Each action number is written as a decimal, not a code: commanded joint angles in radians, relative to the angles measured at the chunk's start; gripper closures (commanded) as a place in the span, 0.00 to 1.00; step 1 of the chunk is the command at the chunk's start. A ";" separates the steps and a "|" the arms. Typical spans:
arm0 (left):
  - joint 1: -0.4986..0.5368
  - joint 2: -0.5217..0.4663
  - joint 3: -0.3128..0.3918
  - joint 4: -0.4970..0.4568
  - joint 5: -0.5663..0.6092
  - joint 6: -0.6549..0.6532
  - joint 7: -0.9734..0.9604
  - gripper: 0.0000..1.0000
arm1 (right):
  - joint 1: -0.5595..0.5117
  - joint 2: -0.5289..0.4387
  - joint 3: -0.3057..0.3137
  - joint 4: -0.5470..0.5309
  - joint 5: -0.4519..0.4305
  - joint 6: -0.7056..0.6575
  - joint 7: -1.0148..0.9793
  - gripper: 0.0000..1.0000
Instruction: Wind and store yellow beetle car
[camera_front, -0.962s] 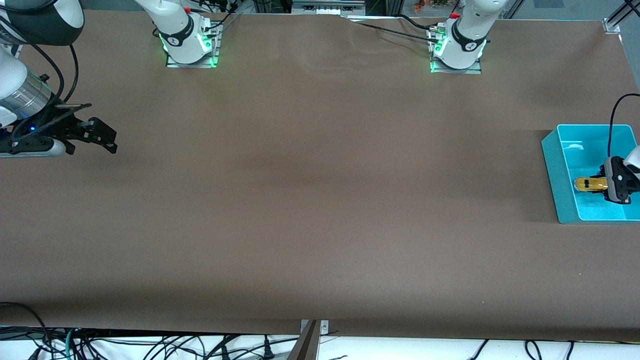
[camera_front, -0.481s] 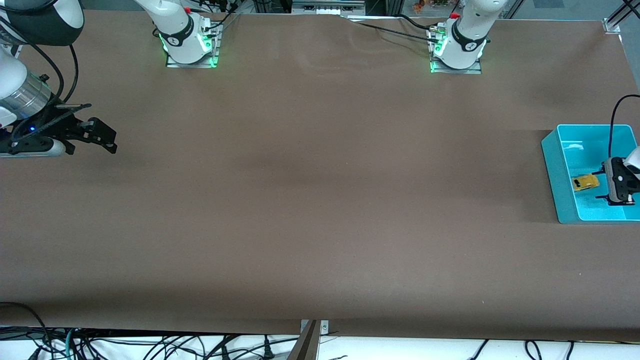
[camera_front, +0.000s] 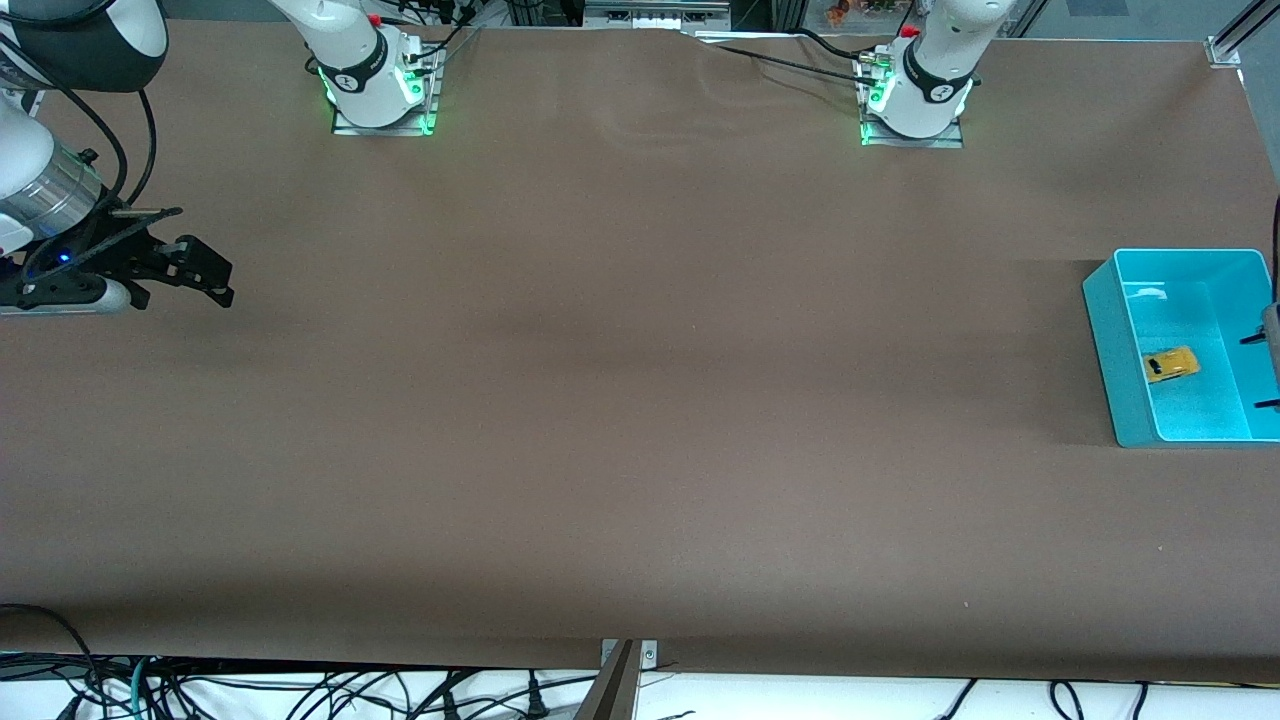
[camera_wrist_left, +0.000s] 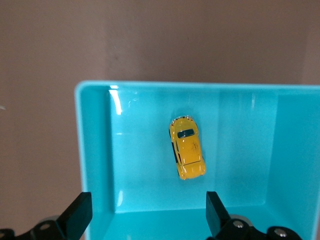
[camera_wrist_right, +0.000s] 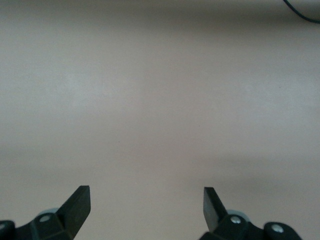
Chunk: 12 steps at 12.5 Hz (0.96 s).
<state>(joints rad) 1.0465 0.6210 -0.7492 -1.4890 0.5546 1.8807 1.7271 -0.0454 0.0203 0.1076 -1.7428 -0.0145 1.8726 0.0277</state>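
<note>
now storing step looks done — yellow beetle car (camera_wrist_left: 187, 148) lies loose on floor of teal bin (camera_front: 1105, 330) at left-arm table edge. left gripper (camera_wrist_left: 146, 217) over bin, fingers spread, empty — best lift straight up, clear of walls. right gripper (camera_front: 205, 272) waits at right-arm edge, fingers apart.

Robot lab, bolted arm bases (camera_front: 380, 95), cables (camera_front: 300, 690)

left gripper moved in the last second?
Yes. The left gripper released the tiny yellow beetle car and drew back across the turquoise plastic bin toward the left arm's table end, fingers open. Car lies in the bin.
</note>
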 joint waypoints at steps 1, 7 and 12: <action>-0.012 -0.041 -0.057 0.044 -0.036 -0.101 -0.087 0.00 | 0.004 0.006 -0.005 0.017 0.004 -0.012 0.001 0.00; -0.178 -0.044 -0.067 0.144 -0.215 -0.265 -0.478 0.00 | 0.004 0.007 -0.006 0.017 0.005 -0.012 0.000 0.00; -0.449 -0.147 -0.015 0.173 -0.268 -0.327 -0.841 0.00 | 0.002 0.007 -0.008 0.017 0.005 -0.012 -0.002 0.00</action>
<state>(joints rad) 0.6960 0.5405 -0.8187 -1.3332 0.3135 1.5975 0.9909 -0.0455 0.0215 0.1036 -1.7428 -0.0145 1.8726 0.0277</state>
